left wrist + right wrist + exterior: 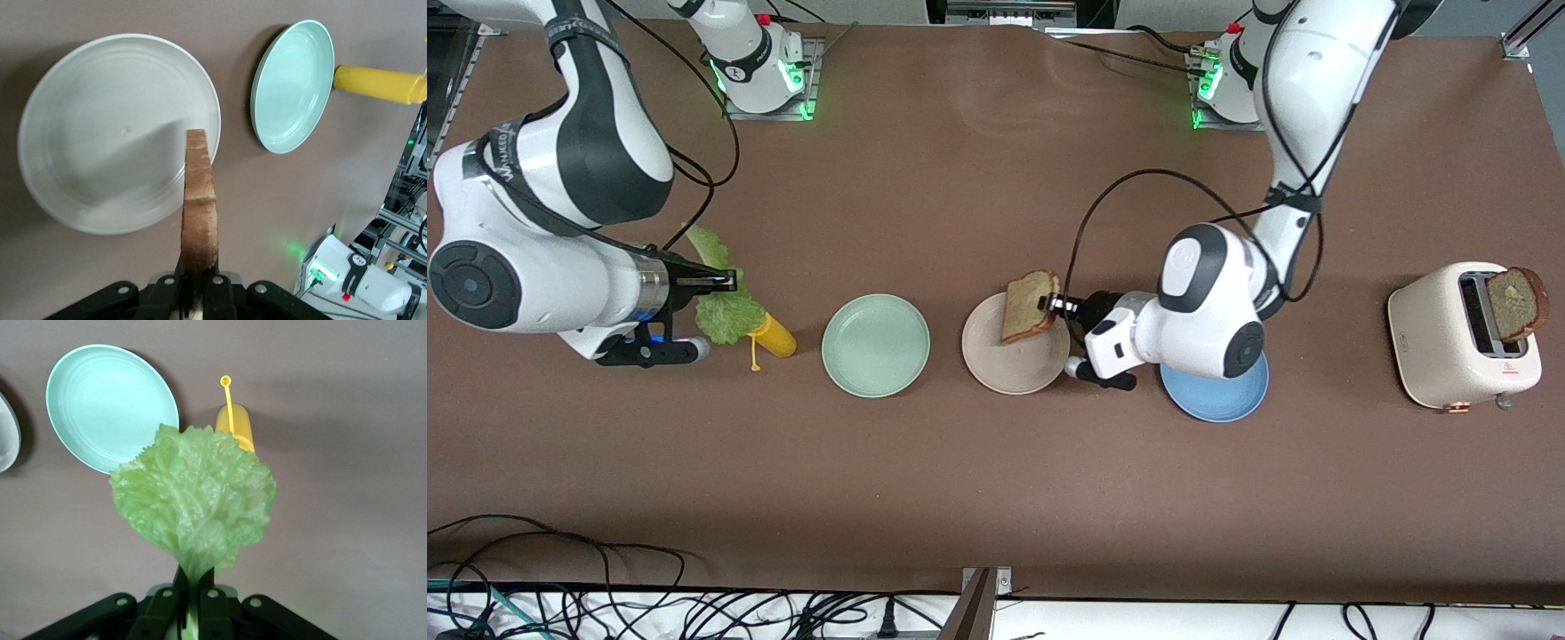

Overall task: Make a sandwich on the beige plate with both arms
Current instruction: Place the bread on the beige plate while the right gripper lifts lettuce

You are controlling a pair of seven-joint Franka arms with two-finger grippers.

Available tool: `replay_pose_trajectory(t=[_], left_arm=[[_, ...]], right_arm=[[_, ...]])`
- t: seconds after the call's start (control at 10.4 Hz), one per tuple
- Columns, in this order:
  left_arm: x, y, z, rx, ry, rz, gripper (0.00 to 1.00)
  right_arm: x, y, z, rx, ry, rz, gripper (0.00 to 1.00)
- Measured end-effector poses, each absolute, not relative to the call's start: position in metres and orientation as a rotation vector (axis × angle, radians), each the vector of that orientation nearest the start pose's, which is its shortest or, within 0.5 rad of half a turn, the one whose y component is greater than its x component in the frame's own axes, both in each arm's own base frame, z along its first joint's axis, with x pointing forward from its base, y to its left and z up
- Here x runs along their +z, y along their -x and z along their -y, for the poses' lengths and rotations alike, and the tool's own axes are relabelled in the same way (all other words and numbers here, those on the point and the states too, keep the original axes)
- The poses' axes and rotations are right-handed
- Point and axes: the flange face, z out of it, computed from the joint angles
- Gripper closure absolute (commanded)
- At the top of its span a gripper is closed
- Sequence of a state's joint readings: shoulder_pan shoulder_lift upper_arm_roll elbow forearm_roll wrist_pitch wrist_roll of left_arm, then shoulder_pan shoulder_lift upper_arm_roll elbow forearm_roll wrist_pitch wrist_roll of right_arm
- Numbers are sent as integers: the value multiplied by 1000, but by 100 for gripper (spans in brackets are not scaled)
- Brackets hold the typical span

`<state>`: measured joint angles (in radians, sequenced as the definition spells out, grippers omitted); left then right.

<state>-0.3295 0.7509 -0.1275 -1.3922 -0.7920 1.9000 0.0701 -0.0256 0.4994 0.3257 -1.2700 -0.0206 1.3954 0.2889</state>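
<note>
Left hand (1060, 304): clamped on a bread slice (1029, 306), held tilted over the beige plate (1005, 366).
Right hand (734, 281): pinched the lettuce leaf (725, 313) above the yellow bottle (775, 339).

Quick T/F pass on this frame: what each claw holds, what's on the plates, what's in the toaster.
1. The left claw grips a brown bread slice over the round beige plate. True.
2. The right claw is empty. False: it is shut on a crinkled green lettuce leaf.
3. The round mint-green plate carries bread. False: nothing lies on it.
4. A second bread slice sticks out of the cream toaster. True.
5. The yellow squeeze bottle stands upright. True.
</note>
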Motion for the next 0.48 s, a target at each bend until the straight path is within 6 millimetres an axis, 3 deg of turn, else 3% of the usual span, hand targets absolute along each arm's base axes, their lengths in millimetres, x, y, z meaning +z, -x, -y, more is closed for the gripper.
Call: replay_pose_trajectory(t=[0.29, 0.38, 0.48], left_arm=[[218, -632, 347, -412, -2295, 174, 100], [206, -632, 344, -408, -2291, 195, 66], [200, -632, 343, -407, -2280, 198, 1]], right_arm=[[458, -635, -189, 532, 3084, -111, 100], [457, -633, -206, 507, 3091, -156, 100], [457, -631, -222, 477, 3094, -196, 100]])
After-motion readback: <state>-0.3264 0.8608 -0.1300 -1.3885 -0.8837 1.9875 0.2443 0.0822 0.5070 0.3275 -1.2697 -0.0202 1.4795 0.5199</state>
